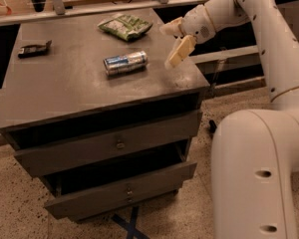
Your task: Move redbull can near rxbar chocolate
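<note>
Looking through my one camera at a dark grey, flat cabinet top point(65, 91), I see the slim silver-and-blue metal redbull can point(125, 63) lying on its side near the middle of the surface. Its length runs roughly left to right, with the right end angled slightly toward the far edge.

The cream-coloured two-finger gripper point(173, 40) hangs to the right of the can, over the right part of the top near its right edge. Its fingers point(181, 51) are spread apart and grasp nothing. One points down and to the left toward the surface, and the other sits higher, toward the back. The can is near the gripper but clearly apart from it, with a strip of bare surface between them. I cannot tell whether the lower fingertip touches the top.

The small flat dark rxbar chocolate point(34, 49), a wrapped rectangular bar, lies at the far left edge of the top, well apart from the can. A green crinkled snack bag point(125, 26) lies behind the can, toward the far edge, just left of the gripper.

My white jointed arm point(269, 44) reaches in from the upper right. Below the top, the upper drawer point(109, 146) and the lower drawer point(122, 188) both stand slightly pulled out above a speckled floor point(20, 208).
</note>
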Robot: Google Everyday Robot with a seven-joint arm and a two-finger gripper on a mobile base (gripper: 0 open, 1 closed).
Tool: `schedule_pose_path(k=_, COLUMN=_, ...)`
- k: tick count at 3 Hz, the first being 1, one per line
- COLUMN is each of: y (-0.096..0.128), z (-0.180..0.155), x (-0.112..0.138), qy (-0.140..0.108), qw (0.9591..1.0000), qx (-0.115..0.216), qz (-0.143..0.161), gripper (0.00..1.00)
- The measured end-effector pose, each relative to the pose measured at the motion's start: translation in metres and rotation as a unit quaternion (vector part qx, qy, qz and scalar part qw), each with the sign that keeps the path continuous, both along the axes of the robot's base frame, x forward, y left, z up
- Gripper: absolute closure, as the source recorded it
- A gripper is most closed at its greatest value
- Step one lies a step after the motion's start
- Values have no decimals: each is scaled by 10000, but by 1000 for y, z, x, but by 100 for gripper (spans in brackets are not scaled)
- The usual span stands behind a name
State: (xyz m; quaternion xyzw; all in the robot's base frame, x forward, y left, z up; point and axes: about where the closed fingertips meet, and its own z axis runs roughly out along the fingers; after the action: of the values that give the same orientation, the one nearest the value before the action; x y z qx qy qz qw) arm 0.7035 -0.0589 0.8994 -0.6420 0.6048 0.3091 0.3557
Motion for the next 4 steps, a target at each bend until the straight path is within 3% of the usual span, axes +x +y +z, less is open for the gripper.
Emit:
schedule_pose_path(k=2, y=41, z=-9, x=22, qy=-203, qw=9991, qx=-63, qz=372, gripper=0)
schedule_pose_path(k=3, y=68, z=-27, x=31, qy=-101, qw=9986, qx=-212, qz=480, gripper=0)
schedule_pose_path(k=4, y=78, z=-45, x=33, qy=106, qw=9984, qx=-228, qz=512, gripper=0)
